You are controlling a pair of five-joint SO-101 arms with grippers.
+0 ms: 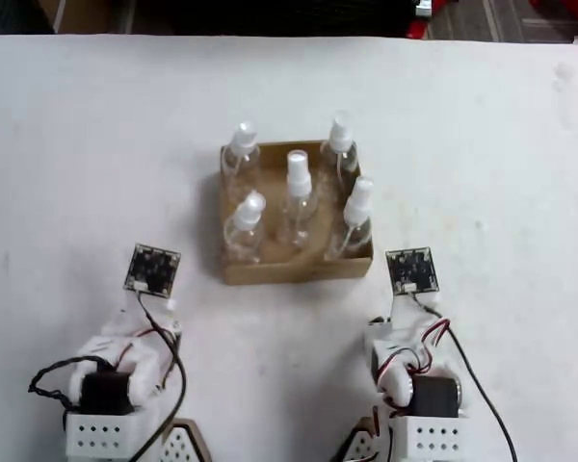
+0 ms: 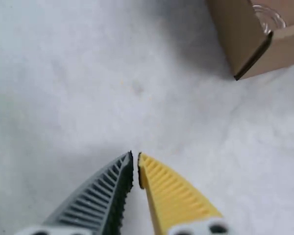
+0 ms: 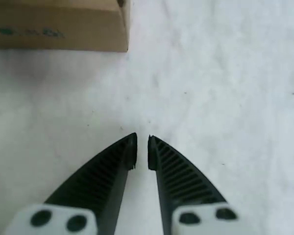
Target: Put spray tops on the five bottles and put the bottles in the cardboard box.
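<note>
I find all five bottles (image 1: 299,207) standing upright in the box (image 1: 294,271), each fitted with a spray top (image 1: 298,169). I judge the task complete. The left gripper (image 2: 135,169) and right gripper (image 3: 142,152) hang over the table near the box, jaws together and empty.

You have bright, even light over the white worktop (image 1: 77,144) in the high view, strong enough to wash its surface almost blank. Beyond it, the top edge of the frame drops off dark. The cardboard box (image 1: 294,269) throws hardly any shadow there, and the clear bottles (image 1: 299,192) catch pale glints. In the left wrist view a soft grey shadow spreads beside the box at upper right. In the right wrist view a similar band lies just under it at upper left.
</note>
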